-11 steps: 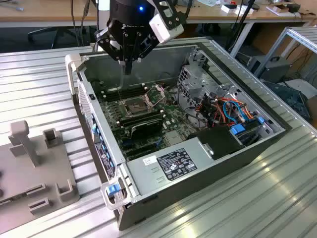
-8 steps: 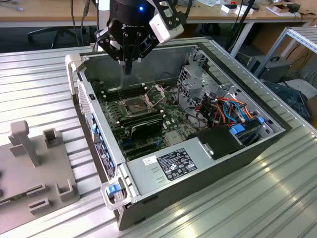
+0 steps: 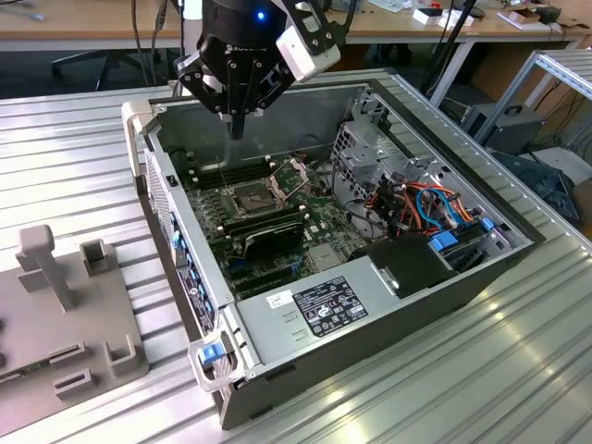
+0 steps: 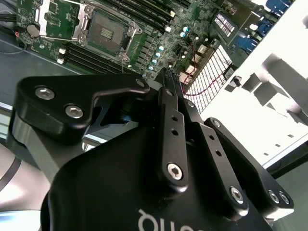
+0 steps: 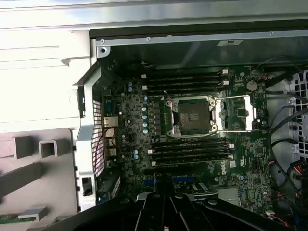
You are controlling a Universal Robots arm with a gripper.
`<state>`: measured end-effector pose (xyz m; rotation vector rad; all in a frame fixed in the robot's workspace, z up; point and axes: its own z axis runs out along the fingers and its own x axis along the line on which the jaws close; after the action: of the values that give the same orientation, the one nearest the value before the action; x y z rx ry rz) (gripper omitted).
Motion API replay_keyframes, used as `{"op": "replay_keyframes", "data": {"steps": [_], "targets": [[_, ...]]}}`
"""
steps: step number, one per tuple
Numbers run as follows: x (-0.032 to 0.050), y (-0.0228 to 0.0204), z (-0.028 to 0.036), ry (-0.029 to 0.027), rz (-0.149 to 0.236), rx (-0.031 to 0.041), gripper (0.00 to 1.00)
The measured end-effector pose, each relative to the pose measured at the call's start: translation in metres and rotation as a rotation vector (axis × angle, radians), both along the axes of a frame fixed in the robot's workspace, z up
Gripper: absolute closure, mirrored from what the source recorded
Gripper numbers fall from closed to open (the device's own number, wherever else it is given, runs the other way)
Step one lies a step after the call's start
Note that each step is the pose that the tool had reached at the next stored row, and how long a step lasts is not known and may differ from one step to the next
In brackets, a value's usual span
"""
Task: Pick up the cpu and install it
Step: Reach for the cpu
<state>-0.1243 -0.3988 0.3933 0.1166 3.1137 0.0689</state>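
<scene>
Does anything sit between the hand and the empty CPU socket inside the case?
Nothing visible does. The socket lies uncovered on the motherboard, its retention frame swung open to one side. The hand hangs above the open case, with no part between it and the socket.

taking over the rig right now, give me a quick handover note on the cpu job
Gripper: shut, hanging above the open computer case, not down at the board. It does not hold the cpu.
Socket: dark and bare in both wrist views, with the metal frame swung open beside it.
Done: the frame is open, so the socket is ready.
Left: the cpu is not yet seated in the socket.
</scene>
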Motion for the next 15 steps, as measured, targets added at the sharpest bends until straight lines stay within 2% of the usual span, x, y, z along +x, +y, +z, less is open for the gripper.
{"op": "replay_keyframes", "data": {"steps": [15], "targets": [[-0.0035,0.0000,0.0000,0.0000,0.000,0.0000,0.89]]}}
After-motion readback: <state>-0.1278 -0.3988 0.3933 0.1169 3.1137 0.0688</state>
